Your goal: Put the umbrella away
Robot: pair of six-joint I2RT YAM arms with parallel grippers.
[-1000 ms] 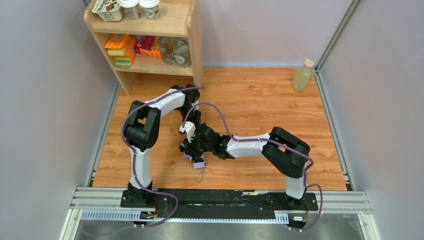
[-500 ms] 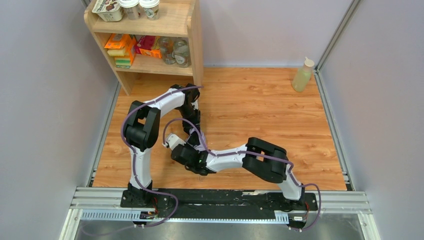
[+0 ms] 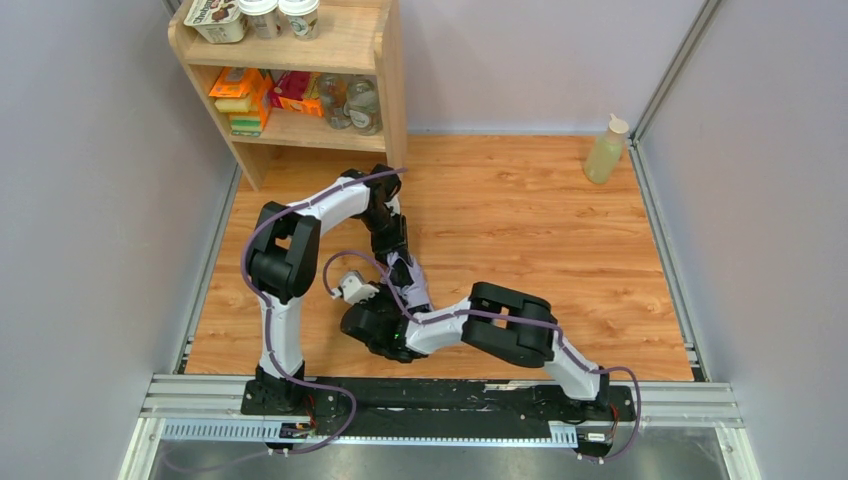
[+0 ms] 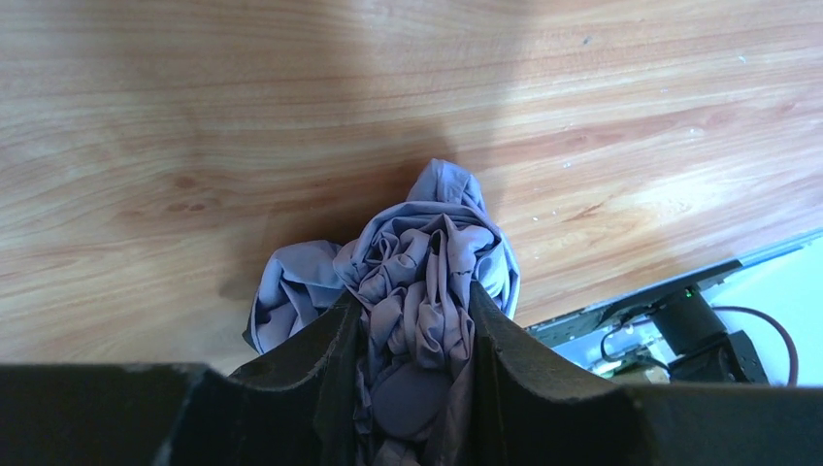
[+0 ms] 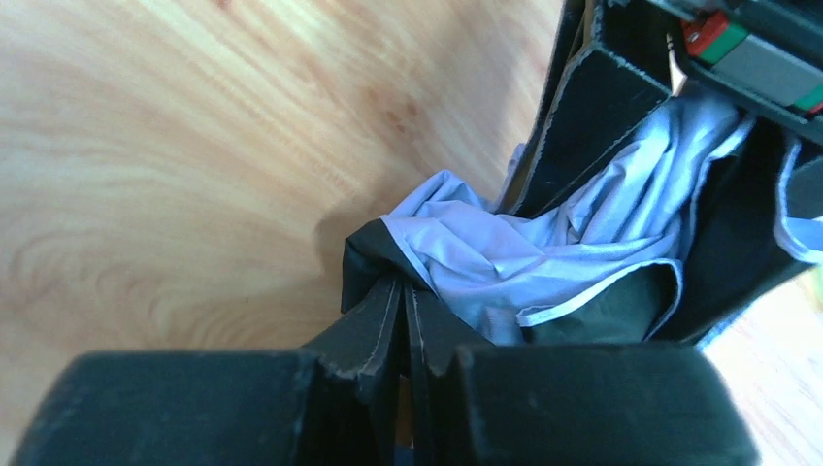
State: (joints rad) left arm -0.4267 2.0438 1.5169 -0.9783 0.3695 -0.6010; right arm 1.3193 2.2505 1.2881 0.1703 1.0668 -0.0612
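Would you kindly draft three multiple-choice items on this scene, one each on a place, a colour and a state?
1. Where on the wooden table does the squeeze bottle stand?
A. far right corner
B. near left corner
C. dead centre

2. What colour is the umbrella fabric?
A. red
B. dark green
C. pale lilac

3. How is the left end effector?
A. wide open and empty
B. clamped on bunched umbrella fabric
C. out of every view

Answers:
1 A, the top view shows it by the far right corner of the walls.
2 C, both wrist views show lilac cloth.
3 B, the left wrist view shows fabric squeezed between its jaws.
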